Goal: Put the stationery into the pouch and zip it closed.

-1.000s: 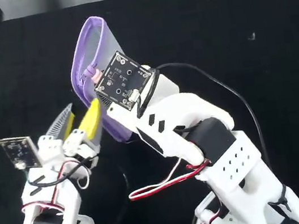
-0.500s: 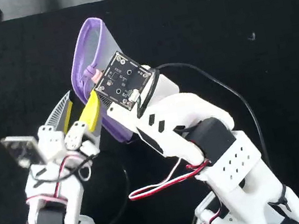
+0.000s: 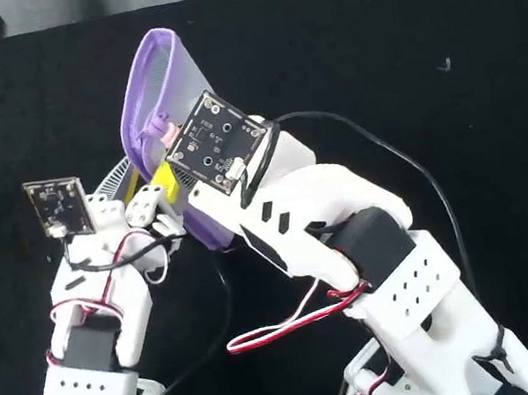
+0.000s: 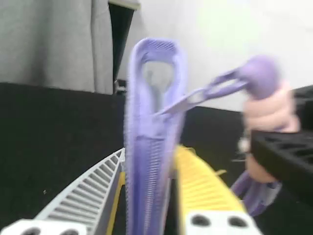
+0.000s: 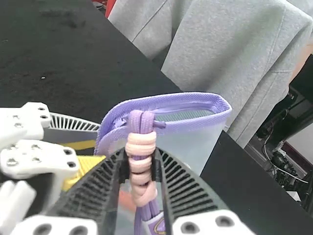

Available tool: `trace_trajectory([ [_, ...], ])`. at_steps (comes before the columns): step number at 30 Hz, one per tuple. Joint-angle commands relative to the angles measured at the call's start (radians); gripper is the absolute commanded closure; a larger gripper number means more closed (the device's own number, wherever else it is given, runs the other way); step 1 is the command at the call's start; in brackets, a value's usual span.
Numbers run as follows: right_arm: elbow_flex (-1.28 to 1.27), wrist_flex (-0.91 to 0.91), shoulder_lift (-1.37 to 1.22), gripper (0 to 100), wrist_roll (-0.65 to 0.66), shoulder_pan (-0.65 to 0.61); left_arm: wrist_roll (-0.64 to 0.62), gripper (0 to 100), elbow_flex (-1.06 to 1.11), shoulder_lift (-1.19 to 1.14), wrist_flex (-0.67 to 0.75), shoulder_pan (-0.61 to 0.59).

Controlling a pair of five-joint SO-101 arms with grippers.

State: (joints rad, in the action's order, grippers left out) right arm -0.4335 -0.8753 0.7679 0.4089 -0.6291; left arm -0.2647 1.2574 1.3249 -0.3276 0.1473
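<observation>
Now | right gripper (image 5: 140,156) pinches braided pull (image 5: 141,139) | left gripper (image 4: 149,152) closes around ribbed-mesh pouch (image 4: 146,112) rim

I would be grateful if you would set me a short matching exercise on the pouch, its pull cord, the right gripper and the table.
Things:
1. pouch
2. pull cord
3. right gripper
4. table

Descriptions:
A. shut on the pull cord
B. black and flat
C. pink and braided
D. purple

Pairs: 1-D, 2-C, 3-A, 4-B.
</observation>
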Motion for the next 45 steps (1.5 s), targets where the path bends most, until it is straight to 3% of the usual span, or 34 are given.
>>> trace_trajectory([
  [1, 0.027, 0.018, 0.001, 98.7, 0.005, 0.006, 0.017, 98, -0.028, 0.069, 0.021, 0.010],
  [6, 0.035, 0.049, 0.001, 98.7, 0.003, 0.068, 0.020, 97, -0.007, 0.097, 0.014, 0.010],
  [15, 0.087, 0.106, -0.007, 98.7, 0.003, 0.129, 0.238, 97, -0.035, 0.201, -0.219, 0.147],
  [22, 0.159, 0.109, -0.007, 98.7, 0.011, 0.132, 0.242, 97, 0.044, 0.367, -0.272, 0.157],
  [27, 0.156, 0.124, -0.007, 98.7, 0.005, 0.226, 0.242, 97, 0.082, 0.505, -0.347, 0.153],
  [35, 0.156, 0.101, -0.007, 98.7, -0.003, 0.262, 0.242, 97, 0.087, 0.493, -0.359, 0.156],
  [39, 0.216, -0.048, 0.008, 97.5, -0.163, 0.224, 0.242, 97, 0.087, 0.493, -0.359, 0.148],
  [45, 0.219, -0.241, 0.016, 79.4, -0.293, 0.213, 0.239, 97, 0.088, 0.493, -0.359, 0.148],
])
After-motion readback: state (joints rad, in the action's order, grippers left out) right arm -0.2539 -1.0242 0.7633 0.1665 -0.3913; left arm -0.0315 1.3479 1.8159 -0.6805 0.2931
